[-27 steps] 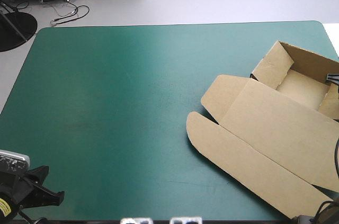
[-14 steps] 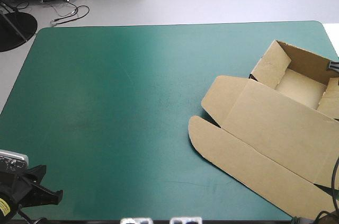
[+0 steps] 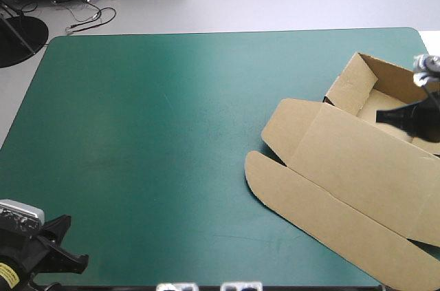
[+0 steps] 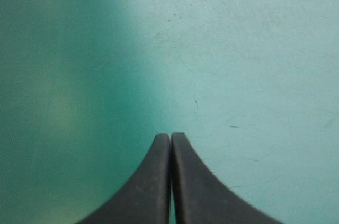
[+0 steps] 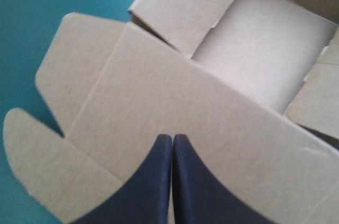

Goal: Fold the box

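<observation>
The teal-green tabletop (image 3: 151,139) is open cover across its left and middle, out to the near and far edges. The brown box (image 3: 344,167) lies at the right side, tray walls raised toward the far right corner, lid flat. The left fingers (image 4: 151,181) are pressed together over cover near the left corner. The right fingers (image 5: 153,181) are closed too, gripping nothing, over the lid beside the tray.

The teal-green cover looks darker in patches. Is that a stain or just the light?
Probably light: in the high view a pale sheen crosses the cover, fading softly either side; in the left wrist view the same soft gradient lies ahead of the shut left pincer; in the right wrist view the box has shade under its raised wall.
</observation>
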`<action>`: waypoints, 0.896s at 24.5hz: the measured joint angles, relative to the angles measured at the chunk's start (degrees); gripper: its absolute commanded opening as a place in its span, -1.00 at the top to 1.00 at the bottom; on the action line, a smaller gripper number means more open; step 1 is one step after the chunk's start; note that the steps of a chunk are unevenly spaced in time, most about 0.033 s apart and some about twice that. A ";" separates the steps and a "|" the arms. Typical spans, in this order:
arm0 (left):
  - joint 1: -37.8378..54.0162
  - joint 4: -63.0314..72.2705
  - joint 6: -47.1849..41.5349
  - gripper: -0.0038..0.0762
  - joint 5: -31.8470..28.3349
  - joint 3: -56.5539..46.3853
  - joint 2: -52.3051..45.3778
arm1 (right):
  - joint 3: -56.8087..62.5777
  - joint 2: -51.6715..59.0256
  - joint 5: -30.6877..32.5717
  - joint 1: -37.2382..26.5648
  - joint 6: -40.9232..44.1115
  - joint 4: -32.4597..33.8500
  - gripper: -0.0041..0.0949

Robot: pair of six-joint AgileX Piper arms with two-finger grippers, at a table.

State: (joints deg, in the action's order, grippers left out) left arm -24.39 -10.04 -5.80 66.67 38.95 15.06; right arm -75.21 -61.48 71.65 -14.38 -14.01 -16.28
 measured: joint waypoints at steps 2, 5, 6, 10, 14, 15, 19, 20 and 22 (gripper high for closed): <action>0.00 1.48 0.50 0.93 -0.43 -2.16 -1.16 | 3.66 5.03 -0.63 2.57 -0.14 -0.23 0.95; 0.00 4.43 3.05 0.93 -1.46 -5.28 -3.62 | 10.95 13.14 -2.48 5.69 -0.22 -0.45 0.95; 0.00 5.24 4.11 0.93 -1.81 -5.87 -4.43 | 13.40 15.56 -2.97 6.18 -0.22 -0.53 0.95; 0.00 7.57 7.37 0.93 -4.12 -8.22 -6.64 | 24.86 24.31 -4.67 6.56 -0.72 1.34 0.95; 0.00 8.12 8.20 0.93 -4.69 -10.67 -7.09 | 39.66 34.34 -7.39 6.67 -0.82 2.03 0.95; 0.00 8.12 8.20 0.93 -4.76 -10.67 -7.21 | 42.29 36.55 -8.00 6.67 -0.82 2.03 0.95; 0.00 8.12 8.20 0.93 -4.76 -10.67 -7.21 | 47.38 43.42 -9.36 6.67 -0.82 2.03 0.95; 0.00 8.12 8.20 0.93 -4.76 -10.67 -7.21 | 47.50 44.45 -9.36 6.67 -0.82 2.03 0.95; 0.00 8.12 8.20 0.93 -4.76 -10.67 -7.21 | 47.69 46.22 -9.53 6.67 -0.82 2.03 0.95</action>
State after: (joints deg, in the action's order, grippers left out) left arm -24.39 -1.91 2.40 61.91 28.28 7.85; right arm -27.53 -15.26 62.13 -7.71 -14.83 -14.25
